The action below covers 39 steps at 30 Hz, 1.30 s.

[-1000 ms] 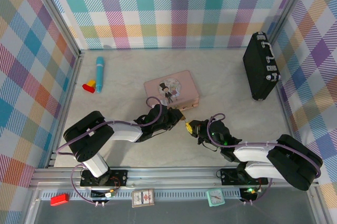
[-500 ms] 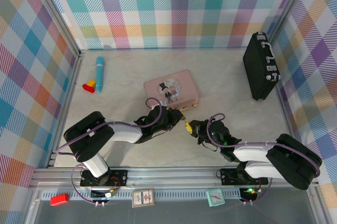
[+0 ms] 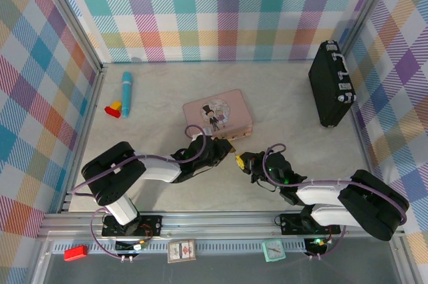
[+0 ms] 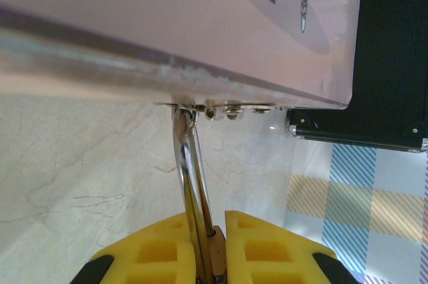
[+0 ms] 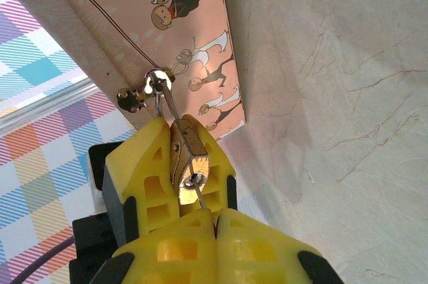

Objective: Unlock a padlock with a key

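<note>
REMOTE RIG, WRIST FEEDS: My left hand [image 4: 210,237] is clamped on the small brass padlock [image 5: 187,157]. Its silver shackle [image 4: 189,164] hangs through the hasp [image 5: 155,82] on the front edge of the pink illustrated tin [image 3: 219,114]. My right hand [image 5: 214,220] is pinched tight on the slim key [image 5: 202,198], whose thin shaft meets the keyhole in the padlock's end face; I cannot tell how deep it sits. From overhead, both hands meet just in front of the tin, near the middle of the marble-patterned desk [image 3: 287,110]. A black case [image 3: 331,83] sits by the right wall, well apart from the tin. A blue pen-shaped object [image 3: 126,93] lies by the left wall, with a small red-and-yellow object [image 3: 114,109] just beside it.
</note>
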Motion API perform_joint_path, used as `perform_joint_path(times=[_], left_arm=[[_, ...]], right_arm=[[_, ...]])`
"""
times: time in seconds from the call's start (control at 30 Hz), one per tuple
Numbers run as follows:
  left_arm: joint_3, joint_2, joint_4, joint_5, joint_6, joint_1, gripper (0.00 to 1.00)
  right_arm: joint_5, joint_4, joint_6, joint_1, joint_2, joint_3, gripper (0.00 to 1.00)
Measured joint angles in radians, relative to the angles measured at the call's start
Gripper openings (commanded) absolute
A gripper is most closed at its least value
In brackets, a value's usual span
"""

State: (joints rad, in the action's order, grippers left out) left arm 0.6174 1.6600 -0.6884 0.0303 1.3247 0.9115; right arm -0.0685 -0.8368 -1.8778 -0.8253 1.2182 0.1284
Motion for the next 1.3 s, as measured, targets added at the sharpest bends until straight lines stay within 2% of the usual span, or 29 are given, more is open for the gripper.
perform_joint_path(times=[0.43, 1.3], left_arm=[[-0.009, 0.019, -0.061, 0.05, 0.014, 0.022, 0.0], [-0.021, 0.02, -0.096, 0.069, 0.021, 0.03, 0.0]], right_arm=[[-0.003, 0.0, 0.0, 0.0, 0.0, 0.002, 0.0], [0.002, -0.034, -0.019, 0.016, 0.022, 0.002, 0.0]])
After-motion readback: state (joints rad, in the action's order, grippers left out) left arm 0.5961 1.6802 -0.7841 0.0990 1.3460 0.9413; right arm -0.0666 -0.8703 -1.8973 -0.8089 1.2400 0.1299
